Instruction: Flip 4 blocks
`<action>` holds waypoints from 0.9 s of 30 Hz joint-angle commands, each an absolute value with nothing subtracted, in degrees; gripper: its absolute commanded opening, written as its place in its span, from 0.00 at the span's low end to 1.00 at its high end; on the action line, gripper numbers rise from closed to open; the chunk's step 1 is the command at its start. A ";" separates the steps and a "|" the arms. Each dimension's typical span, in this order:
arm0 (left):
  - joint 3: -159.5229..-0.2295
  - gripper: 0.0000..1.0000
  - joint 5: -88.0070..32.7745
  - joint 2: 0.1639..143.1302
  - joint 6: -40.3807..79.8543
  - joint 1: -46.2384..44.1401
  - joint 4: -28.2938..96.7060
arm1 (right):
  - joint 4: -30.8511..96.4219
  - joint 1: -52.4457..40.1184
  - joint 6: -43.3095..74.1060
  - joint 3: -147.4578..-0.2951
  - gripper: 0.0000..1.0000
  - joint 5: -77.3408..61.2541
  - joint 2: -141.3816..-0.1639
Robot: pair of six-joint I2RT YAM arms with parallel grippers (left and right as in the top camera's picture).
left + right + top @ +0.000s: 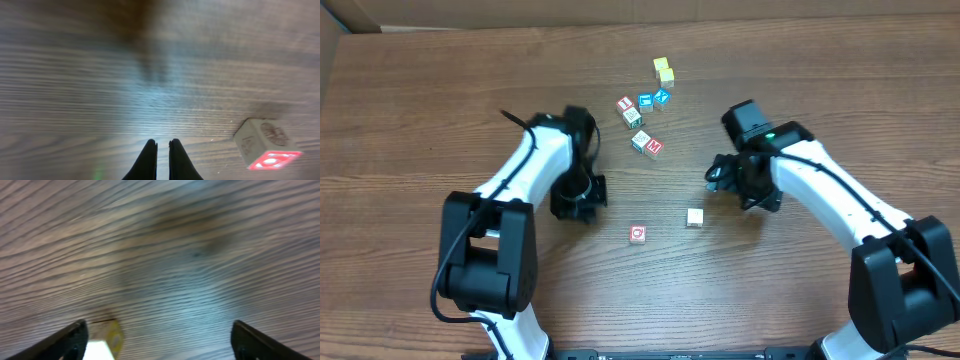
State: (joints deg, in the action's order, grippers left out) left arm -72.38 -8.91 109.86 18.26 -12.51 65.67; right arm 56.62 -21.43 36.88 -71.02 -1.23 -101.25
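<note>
choosing the next block, best to take a loose one: red-lettered block [638, 234] just beside the left gripper [162, 150], or pale block [695, 217] near the right gripper [160, 335]. left fingers pressed together, holding nothing; right ones spread wide, empty. open first, straddle the cube squarely, then tip it over on the table [440, 100]. counted from overhead: six lettered blocks - four clustered [632, 117] - two blue cubes [645, 102], two yellow cubes [661, 65].

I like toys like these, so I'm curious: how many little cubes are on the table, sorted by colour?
Yellow cubes: 2
Blue-faced cubes: 2
Pale-wood cubes: 6
Total: 10
</note>
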 commanded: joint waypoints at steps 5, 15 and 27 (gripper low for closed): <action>-66.78 0.04 -18.28 110.26 17.58 -16.91 58.57 | 56.95 -19.42 34.00 -71.16 1.00 -2.24 -99.44; -66.78 0.04 -19.09 110.26 18.31 -21.85 58.24 | 57.43 -19.42 34.00 -70.37 1.00 -1.56 -99.44; -66.78 0.04 -21.45 110.26 23.40 -22.17 50.54 | 58.02 -19.44 34.04 -67.75 1.00 -1.74 -99.46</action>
State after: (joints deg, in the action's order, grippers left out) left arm -67.09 -18.72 109.86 21.58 -22.04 51.75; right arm 58.06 -19.53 34.44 -69.30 -2.09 -101.21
